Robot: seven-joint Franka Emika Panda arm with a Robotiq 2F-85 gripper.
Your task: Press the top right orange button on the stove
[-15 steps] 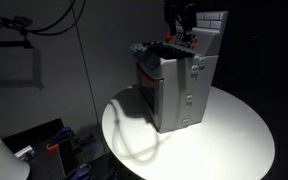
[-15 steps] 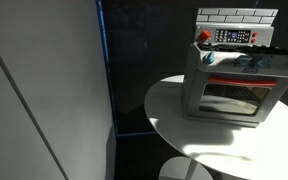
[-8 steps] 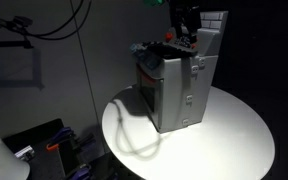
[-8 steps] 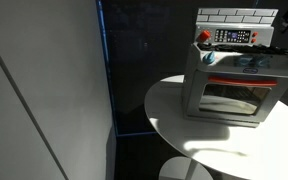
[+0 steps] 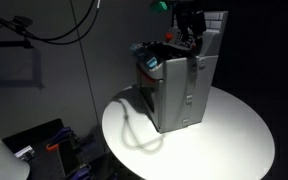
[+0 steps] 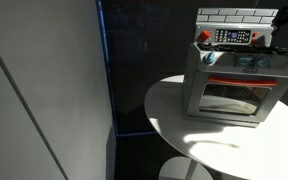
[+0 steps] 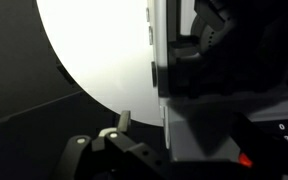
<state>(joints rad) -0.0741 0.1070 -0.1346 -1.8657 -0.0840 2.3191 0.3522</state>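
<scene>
Hovering over the back of the stove (image 5: 180, 90), the gripper (image 5: 192, 36) hung just in front of the white tiled back panel (image 5: 215, 24) in an exterior view, with its fingers pointing down at the dark top. Whether it touched the top could not be told. It was too dark and small there to tell if the jaws were spread or pressed together. The wrist view did not settle it: only two dark fingertips (image 7: 124, 121) showed low in frame.

The stove stood on a round white table (image 5: 239, 135), toward the table's rear. In an exterior view the oven door (image 6: 234, 98) faced the camera. A button cluster (image 6: 234, 37) sat on the strip under the tiles, with a red knob (image 6: 204, 37) at its left. The top right orange button (image 6: 250, 34) was at that cluster's upper right corner, tiny and barely resolved. The dark gripper came in from the right edge near that end.

In the wrist view the dark stove top and grey back panel filled the right half. An orange-red spot (image 7: 246, 158) showed at lower right; which button it was could not be told.
</scene>
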